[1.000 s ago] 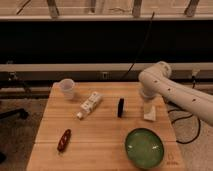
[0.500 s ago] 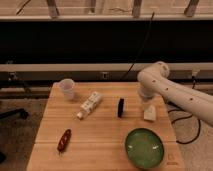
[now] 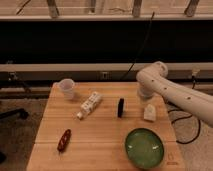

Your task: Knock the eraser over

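The eraser (image 3: 120, 107) is a thin black block standing upright on its edge at the middle of the wooden table (image 3: 100, 145). My white arm reaches in from the right and bends down at the table's back right. My gripper (image 3: 145, 94) hangs at the end of the arm, a short way right of the eraser and a little behind it, not touching it. A small off-white block (image 3: 149, 112) lies just below the gripper.
A long white box with dark markings (image 3: 90, 105) lies left of the eraser. A clear cup (image 3: 66, 88) stands at the back left. A red-brown object (image 3: 64, 140) lies front left. A green bowl (image 3: 145, 147) sits front right. A dark rail runs behind the table.
My arm's bend has shifted slightly left and down, toward the eraser. The eraser and the other objects have not moved.
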Available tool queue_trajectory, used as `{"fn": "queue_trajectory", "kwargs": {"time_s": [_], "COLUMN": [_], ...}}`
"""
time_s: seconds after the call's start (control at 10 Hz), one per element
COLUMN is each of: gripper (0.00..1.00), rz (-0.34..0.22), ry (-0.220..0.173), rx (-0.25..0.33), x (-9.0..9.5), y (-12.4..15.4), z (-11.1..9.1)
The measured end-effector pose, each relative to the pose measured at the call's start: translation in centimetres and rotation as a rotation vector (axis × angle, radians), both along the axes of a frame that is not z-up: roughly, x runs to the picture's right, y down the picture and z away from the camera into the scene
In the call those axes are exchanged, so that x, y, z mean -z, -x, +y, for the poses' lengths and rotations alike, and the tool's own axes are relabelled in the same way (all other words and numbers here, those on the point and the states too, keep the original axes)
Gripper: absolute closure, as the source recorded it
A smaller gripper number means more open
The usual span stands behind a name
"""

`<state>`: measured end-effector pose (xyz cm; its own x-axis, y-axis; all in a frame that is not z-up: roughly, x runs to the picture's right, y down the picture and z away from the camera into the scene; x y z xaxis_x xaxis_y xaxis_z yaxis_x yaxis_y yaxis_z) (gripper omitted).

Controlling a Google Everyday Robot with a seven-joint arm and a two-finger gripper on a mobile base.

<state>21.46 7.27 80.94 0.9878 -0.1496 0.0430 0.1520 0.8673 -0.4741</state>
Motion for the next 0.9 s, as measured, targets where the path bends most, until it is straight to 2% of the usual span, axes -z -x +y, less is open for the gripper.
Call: {"fn": "queue_trajectory", "kwargs": {"time_s": [0.1, 0.2, 0.3, 0.6, 0.9], "gripper": [0.23, 0.21, 0.23, 0.49, 0.81], "rz": [-0.005, -0.012, -0.032, -0.06, -0.088], "ry": [0.013, 0.024, 0.032, 0.043, 0.051], "rx": [0.008, 0.014, 0.022, 0.029, 0.027], "x": [0.0, -0.2, -0.5, -1.0, -1.4], "y": [0.1, 0.4, 1.2, 2.1, 3.3], "z": [0.5, 1.0, 1.2, 1.6, 1.8]}}
